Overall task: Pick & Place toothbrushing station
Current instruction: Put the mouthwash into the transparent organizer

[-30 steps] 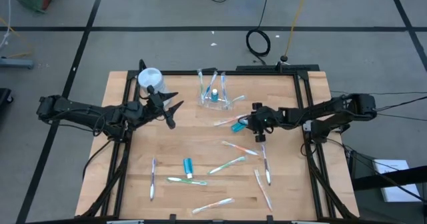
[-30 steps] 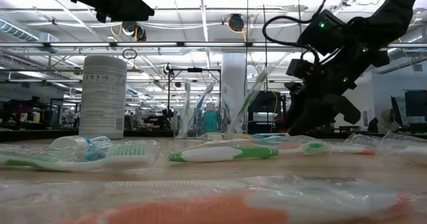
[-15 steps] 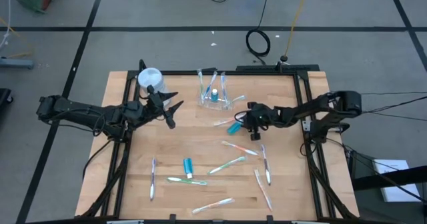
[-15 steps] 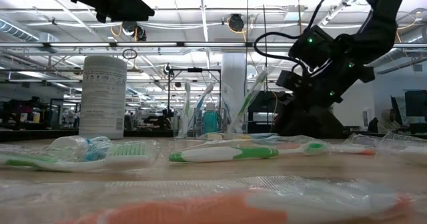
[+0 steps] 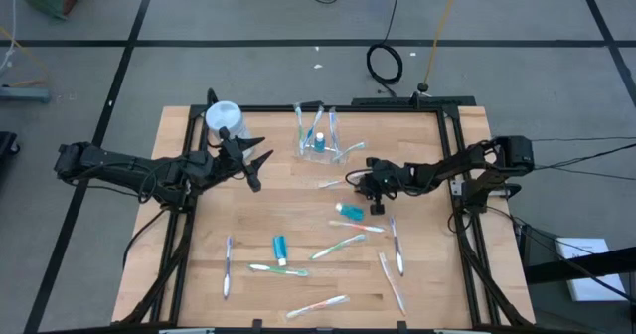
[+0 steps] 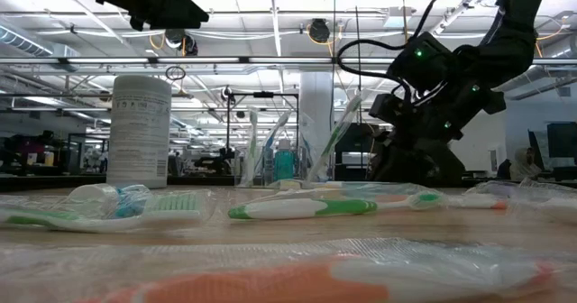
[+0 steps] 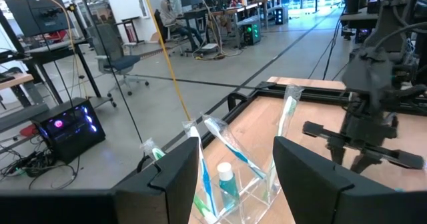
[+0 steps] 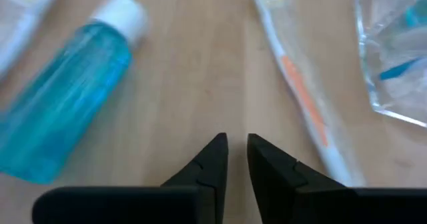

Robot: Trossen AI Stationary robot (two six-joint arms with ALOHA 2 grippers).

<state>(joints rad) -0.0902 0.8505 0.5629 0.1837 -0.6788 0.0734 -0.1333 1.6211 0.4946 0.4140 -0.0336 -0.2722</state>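
Observation:
The clear cup (image 5: pixel 320 145) stands far-centre on the table with toothbrushes and a blue tube upright in it. Several wrapped toothbrushes (image 5: pixel 338 245) lie flat on the near half. One blue tube (image 5: pixel 348 212) lies on its side just left of my right gripper (image 5: pixel 375 205). In the right wrist view the tube (image 8: pixel 63 111) lies beside the fingers, not between them. That gripper (image 8: pixel 237 147) is low over the wood, slanting down, open by only a narrow gap with nothing in it. My left gripper (image 5: pixel 260 167) waits open, level, high at the left.
A white-blue cylindrical container (image 5: pixel 223 118) stands at the far left corner. A second blue tube (image 5: pixel 279 248) lies near centre-left. An orange-marked wrapped toothbrush (image 8: pixel 300 97) lies between my right gripper and the cup (image 8: pixel 393 57). Black frame rails (image 5: pixel 452 175) border the table.
My right gripper has sunk toward the table, tipped further down and shifted slightly toward the table's near edge. The blue tube beside it has slid along the wood toward the near edge and now lies clear of the fingers.

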